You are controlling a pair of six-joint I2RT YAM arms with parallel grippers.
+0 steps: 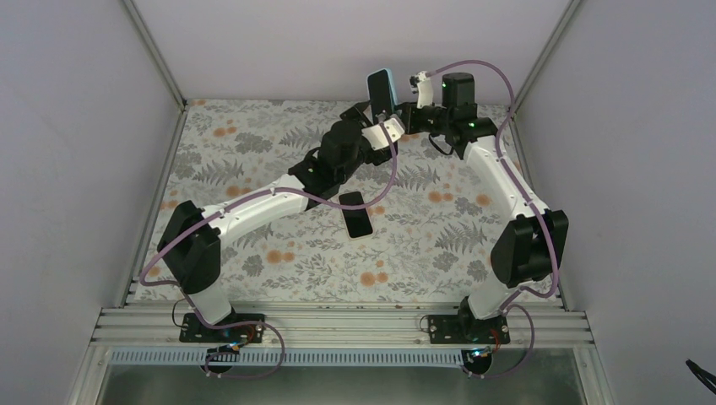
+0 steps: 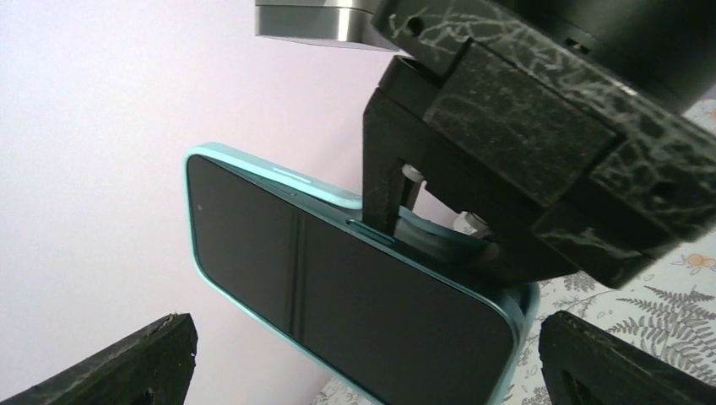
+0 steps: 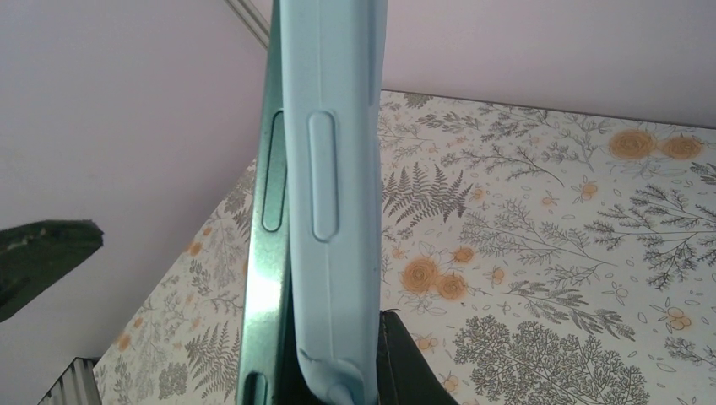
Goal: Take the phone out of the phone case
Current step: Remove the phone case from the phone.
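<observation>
The right gripper (image 2: pixel 422 224) was pinched on one long edge of the phone case (image 3: pixel 333 211). One black finger sat on the screen side by the side button and the other behind the case wall. Just below it, the left gripper (image 2: pixel 367 342) had its fingers (image 2: pixel 127 363) spread wide, one to each side of the phone's lower end, touching neither the phone (image 2: pixel 338 287) nor the case. The pale back wall (image 1: pixel 295 42) stood close behind both grippers. Nearer the bases, a dark handset (image 1: pixel 356 213) lay flat on the floral table (image 1: pixel 473 245), near the left arm and well apart from the held phone.

The phone hung in the air over the far edge of the table, roughly upright, its black screen unlit and turned toward the left wrist camera. The case was pale blue-green. Along the gripped edge, its wall with the moulded button cover stood away from the phone's green frame, leaving a gap, while the far corners were wrapped by the case.

The left arm reached diagonally from its base toward the far middle, wrist tilted upward. The right arm bent at its elbow by the right edge and ran to the far side, wrist turned left toward the phone.
</observation>
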